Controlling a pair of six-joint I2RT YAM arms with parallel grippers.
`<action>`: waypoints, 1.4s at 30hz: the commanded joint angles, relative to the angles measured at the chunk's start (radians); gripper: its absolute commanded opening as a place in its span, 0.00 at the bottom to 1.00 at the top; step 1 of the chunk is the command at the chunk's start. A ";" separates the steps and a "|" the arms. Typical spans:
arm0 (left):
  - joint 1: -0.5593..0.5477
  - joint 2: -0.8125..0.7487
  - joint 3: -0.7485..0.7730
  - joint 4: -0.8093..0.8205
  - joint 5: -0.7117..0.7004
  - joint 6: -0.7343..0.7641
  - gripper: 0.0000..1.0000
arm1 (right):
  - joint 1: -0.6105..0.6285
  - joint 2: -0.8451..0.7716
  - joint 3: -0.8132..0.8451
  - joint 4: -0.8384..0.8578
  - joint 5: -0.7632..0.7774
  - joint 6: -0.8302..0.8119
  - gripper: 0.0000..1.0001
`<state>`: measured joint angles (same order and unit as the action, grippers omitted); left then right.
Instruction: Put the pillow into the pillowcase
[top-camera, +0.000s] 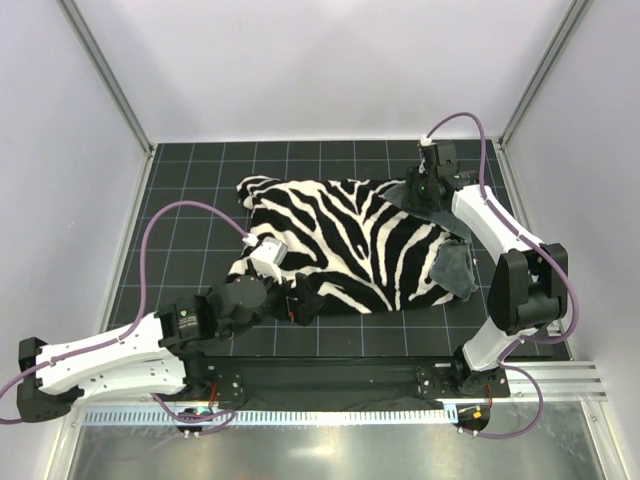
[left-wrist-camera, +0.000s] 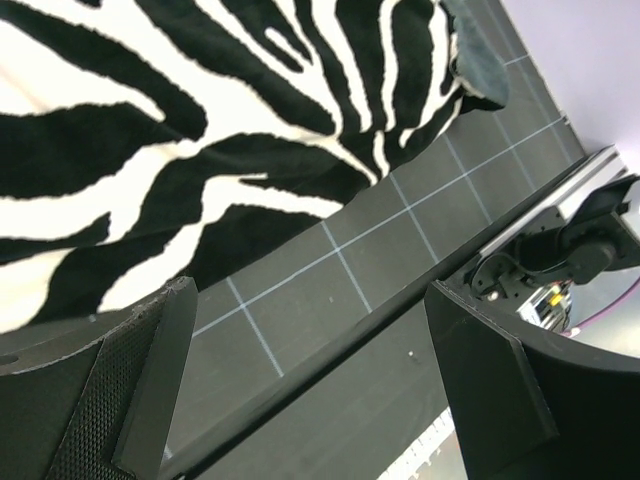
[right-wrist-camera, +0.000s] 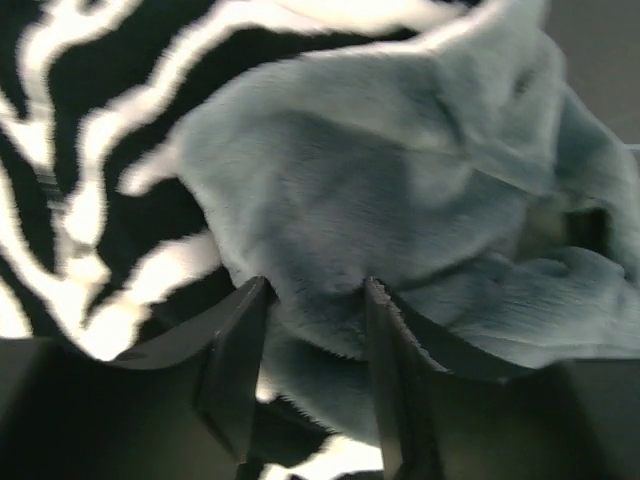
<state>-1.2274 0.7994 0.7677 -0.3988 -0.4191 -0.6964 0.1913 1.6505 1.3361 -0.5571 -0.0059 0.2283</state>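
My left pincer (left-wrist-camera: 310, 300) stands as wide open as it goes, with nothing between its fingers (left-wrist-camera: 150, 380). It hangs well above the black gridded mat (top-camera: 190, 230), just beside the pillowcase (top-camera: 350, 245) at that cloth's near-left edge, and its tips do not touch the cloth. The pillowcase lies spread across the middle of the mat with its zebra-striped side up, rumpled and a little puffed. In my left wrist view its stripes fill the upper half, and bare mat squares show below its edge. My right pincer (right-wrist-camera: 313, 290) is at the pillowcase's far-right corner, where the cloth is turned over and shows its grey plush side (right-wrist-camera: 400, 180). There the fingers (right-wrist-camera: 235, 370) are drawn in to about half their spread above that plush. The gap is empty and the plush lies beyond the fingertips, so I do not have the pillowcase pinched yet. That view is blurred, so I cannot tell how far off the plush is. A second grey flap (top-camera: 455, 265) lies turned up along the pillowcase's right edge, nearer to me than that corner. I cannot make out the pillow in any view, and I cannot tell whether it lies inside or under the pillowcase.
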 joint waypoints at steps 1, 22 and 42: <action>0.002 -0.025 -0.007 -0.044 -0.007 0.017 1.00 | -0.004 -0.018 -0.026 -0.020 0.116 -0.023 0.42; 0.002 0.020 0.036 -0.113 -0.090 0.021 1.00 | -0.506 -0.053 0.022 0.108 0.001 0.365 0.90; 0.031 -0.046 0.099 -0.353 -0.271 -0.080 1.00 | -0.250 -0.825 -0.765 0.193 -0.014 0.345 0.84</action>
<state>-1.1999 0.8055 0.8642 -0.7513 -0.6621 -0.7483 -0.0647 0.9020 0.6441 -0.4042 -0.0818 0.4911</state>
